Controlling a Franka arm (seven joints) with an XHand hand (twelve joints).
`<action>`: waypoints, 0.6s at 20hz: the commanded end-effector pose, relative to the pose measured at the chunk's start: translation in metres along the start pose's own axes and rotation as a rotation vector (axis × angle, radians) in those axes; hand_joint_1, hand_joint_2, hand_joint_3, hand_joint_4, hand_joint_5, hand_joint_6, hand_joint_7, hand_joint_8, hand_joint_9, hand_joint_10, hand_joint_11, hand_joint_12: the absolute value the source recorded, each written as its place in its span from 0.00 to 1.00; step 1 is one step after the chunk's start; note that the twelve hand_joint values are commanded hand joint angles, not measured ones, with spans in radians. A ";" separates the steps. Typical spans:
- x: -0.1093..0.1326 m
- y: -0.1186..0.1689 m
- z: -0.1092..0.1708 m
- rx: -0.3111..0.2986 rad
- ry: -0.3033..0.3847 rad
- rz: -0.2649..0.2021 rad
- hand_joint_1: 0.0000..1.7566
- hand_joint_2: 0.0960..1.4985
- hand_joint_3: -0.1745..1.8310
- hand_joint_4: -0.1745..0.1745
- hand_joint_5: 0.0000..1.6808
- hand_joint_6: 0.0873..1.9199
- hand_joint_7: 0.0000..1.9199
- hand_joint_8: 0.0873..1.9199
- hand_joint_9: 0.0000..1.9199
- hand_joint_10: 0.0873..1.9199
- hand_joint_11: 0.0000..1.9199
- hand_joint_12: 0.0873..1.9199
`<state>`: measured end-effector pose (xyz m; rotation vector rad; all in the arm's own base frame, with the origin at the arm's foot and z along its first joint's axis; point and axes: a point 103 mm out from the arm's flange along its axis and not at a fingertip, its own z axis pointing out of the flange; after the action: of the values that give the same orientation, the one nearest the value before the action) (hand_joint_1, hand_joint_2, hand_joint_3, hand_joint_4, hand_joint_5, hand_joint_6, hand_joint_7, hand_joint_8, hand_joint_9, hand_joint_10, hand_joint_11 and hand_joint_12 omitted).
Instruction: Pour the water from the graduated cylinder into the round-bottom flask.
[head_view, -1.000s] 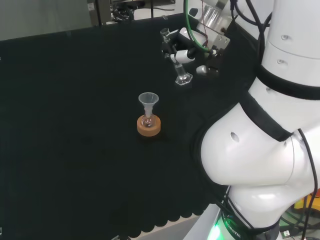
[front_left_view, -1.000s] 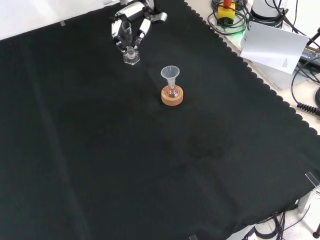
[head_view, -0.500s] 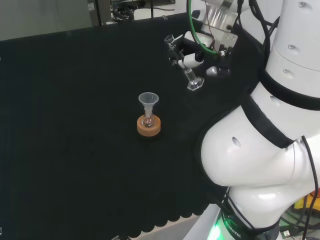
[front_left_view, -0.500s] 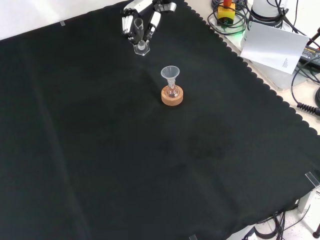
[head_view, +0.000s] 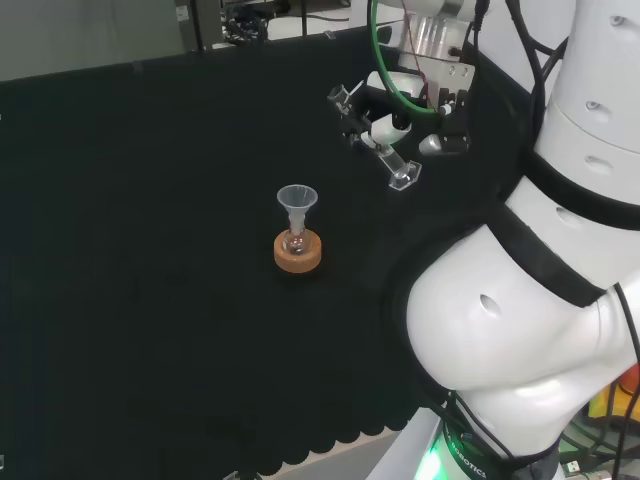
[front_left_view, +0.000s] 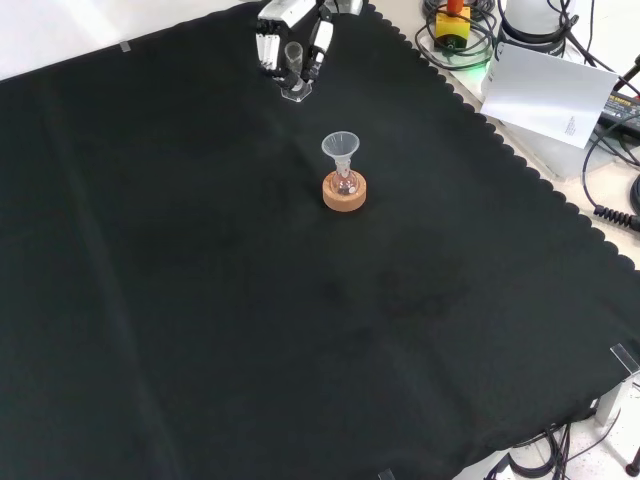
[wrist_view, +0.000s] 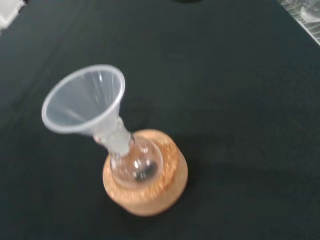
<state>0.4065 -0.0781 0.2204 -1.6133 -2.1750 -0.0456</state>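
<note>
Graduated cylinder (head_view: 391, 160), a slim clear tube with a flat clear foot, is held above the black cloth (head_view: 150, 300) in the upper middle of the head view, with the robot hand (head_view: 385, 115) curled round its upper part. Compared with a second ago, the arm (head_view: 540, 250) has carried the hand and cylinder to the right in the head view, and the cylinder, then close to upright, now leans, its foot swung out to the lower right. In the front view the hand (front_left_view: 290, 35) has likewise moved right along the cloth's far edge. That reads as the carry and first tilt toward the pour, though the cylinder is well apart from its target. Whether it holds water cannot be told. Unmoved near the middle of the cloth, the cork ring (head_view: 298, 253) holds the small round-bottom flask (head_view: 295, 240), upright, with a clear funnel (head_view: 297, 203) seated in its neck. The wrist view looks down on that funnel (wrist_view: 85, 105), flask (wrist_view: 135, 165) and ring (wrist_view: 150, 195).
</note>
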 end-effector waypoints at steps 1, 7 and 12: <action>0.005 -0.024 0.048 0.318 -0.134 0.005 0.77 0.76 0.09 0.23 0.61 0.41 0.46 0.61 0.67 0.09 0.58 0.39; 0.005 -0.026 0.053 0.435 -0.217 0.016 0.77 0.76 0.09 0.23 0.61 0.41 0.46 0.61 0.67 0.09 0.58 0.39; -0.003 -0.034 0.047 0.448 -0.222 0.039 0.75 0.76 0.09 0.15 0.58 0.47 0.46 0.60 0.67 0.09 0.58 0.39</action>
<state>0.3851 -0.0368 0.1955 -1.4340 -2.2198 0.3481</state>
